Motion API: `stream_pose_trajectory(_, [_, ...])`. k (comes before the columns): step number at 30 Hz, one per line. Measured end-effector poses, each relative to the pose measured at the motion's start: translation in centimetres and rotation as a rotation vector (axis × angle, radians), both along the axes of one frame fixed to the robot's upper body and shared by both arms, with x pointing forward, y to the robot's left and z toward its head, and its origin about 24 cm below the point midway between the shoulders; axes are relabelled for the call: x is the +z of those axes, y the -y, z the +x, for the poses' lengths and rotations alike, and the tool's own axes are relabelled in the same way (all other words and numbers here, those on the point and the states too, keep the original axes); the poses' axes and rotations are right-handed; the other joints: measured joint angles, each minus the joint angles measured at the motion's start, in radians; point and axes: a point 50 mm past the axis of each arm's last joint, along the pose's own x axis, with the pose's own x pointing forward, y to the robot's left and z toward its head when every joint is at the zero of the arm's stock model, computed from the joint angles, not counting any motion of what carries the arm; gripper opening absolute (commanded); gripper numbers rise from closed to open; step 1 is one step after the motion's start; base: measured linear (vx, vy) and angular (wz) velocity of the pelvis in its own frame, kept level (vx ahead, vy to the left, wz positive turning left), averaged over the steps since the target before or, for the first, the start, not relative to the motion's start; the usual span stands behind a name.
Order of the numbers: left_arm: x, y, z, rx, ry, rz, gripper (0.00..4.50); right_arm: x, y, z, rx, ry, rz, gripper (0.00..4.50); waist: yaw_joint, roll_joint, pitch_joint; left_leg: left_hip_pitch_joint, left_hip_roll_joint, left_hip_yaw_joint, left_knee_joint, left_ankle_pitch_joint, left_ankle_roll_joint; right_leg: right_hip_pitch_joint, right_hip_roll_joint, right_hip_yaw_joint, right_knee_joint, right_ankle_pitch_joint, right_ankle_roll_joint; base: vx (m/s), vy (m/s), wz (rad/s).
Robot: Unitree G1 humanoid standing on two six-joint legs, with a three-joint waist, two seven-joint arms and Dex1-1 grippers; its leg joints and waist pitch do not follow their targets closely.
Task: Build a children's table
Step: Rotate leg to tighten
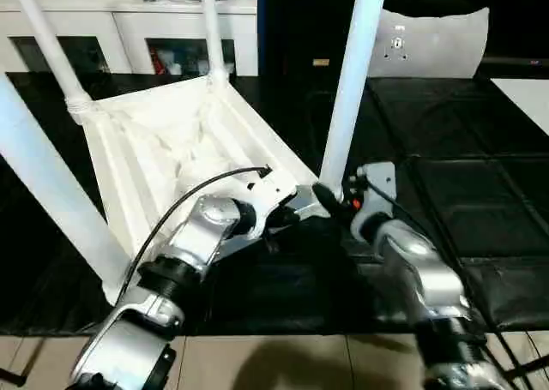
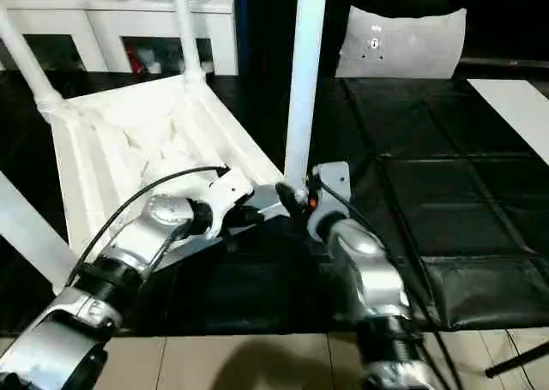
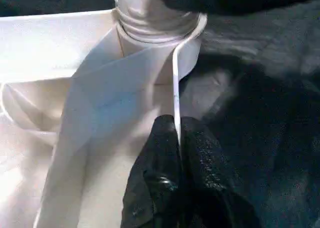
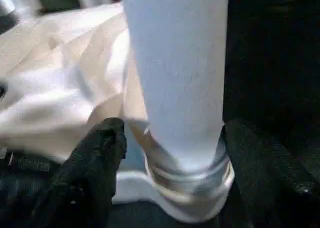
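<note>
The white children's table point(image 1: 163, 150) lies upside down on the black mats, ribbed underside up, with its legs rising out of the corner sockets. My left gripper point(image 3: 177, 133) is shut on the thin rim of the top near the right corner. The leg point(image 1: 352, 81) in that corner stands upright. My right gripper point(image 4: 175, 143) is open around this leg's base, one black finger point(image 4: 95, 163) on each side just above the socket collar, with a small gap to the tube. Other legs point(image 1: 210, 21) point(image 1: 43, 184) stand at the far and left corners.
White cabinets with glass doors point(image 1: 129, 34) line the back. A flat grey-white panel point(image 1: 429, 39) leans at the back right. Black mats point(image 1: 463, 193) cover the work table, a white sheet point(image 1: 527, 94) lies at the far right, and pale tiles point(image 1: 283, 364) begin at the front edge.
</note>
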Motion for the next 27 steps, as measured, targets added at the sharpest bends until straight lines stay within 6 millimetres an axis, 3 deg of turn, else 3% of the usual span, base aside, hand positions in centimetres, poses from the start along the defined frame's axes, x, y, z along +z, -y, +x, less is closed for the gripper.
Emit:
stream_pose_trajectory(6, [-0.1,-2.0,-1.0,-0.16,-0.002,0.017,0.0,0.9,2.8,-1.3,0.283,0.056,-0.139,4.16,0.017,0.0,0.0,0.001,0.0,0.0,0.002,0.0,-0.001,0.002,0.0,0.0,-0.001,0.002,0.003,0.0,0.0,0.0])
stream_pose_trajectory(12, [0.0,-2.6,-1.8,-0.322,-0.002,0.054,0.0,1.5,3.9,-2.1,0.532,0.036,-0.192,4.16,0.049,-0.001,0.0,-0.001,0.0,0.0,0.003,0.0,0.0,0.003,0.0,0.0,-0.003,0.003,0.004,0.0,0.0,0.0])
stream_pose_trajectory(17, [0.1,-3.1,-2.2,-0.414,-0.013,0.075,0.0,2.1,4.1,-2.7,0.694,0.046,-0.188,4.16,0.059,-0.002,-0.001,-0.002,0.0,0.0,0.003,0.0,0.0,0.002,-0.001,0.0,-0.004,0.004,0.005,0.0,0.0,0.0])
stream_pose_trajectory(18, [0.1,-3.3,-2.3,-0.435,-0.018,0.079,0.0,2.1,4.2,-2.9,0.729,0.043,-0.191,3.89,0.061,-0.002,-0.001,-0.002,0.0,0.0,0.003,0.0,0.001,0.002,-0.001,0.0,-0.004,0.004,0.005,0.0,0.0,0.0])
stream_pose_trajectory(23, [0.3,-3.7,-2.7,-0.508,-0.041,0.106,0.0,2.3,4.3,-3.1,0.852,0.019,-0.224,3.7,0.065,-0.005,-0.002,-0.002,0.0,0.0,0.004,0.0,0.0,0.003,-0.001,0.0,-0.004,0.004,0.005,0.0,0.0,0.0])
stream_pose_trajectory(24, [0.2,-3.7,-2.8,-0.519,-0.042,0.108,0.0,2.3,4.2,-3.1,0.862,0.017,-0.223,3.44,0.067,-0.006,-0.002,-0.002,0.0,0.0,0.004,0.0,0.0,0.003,-0.001,0.0,-0.004,0.004,0.005,0.0,0.0,0.0])
stream_pose_trajectory(27, [0.3,-3.6,-3.0,-0.549,-0.04,0.117,0.0,1.9,4.3,-3.1,0.879,-0.005,-0.215,3.27,0.072,-0.007,-0.003,-0.002,0.0,0.0,0.005,0.0,0.0,0.003,-0.001,0.0,-0.004,0.004,0.005,0.0,0.0,0.0])
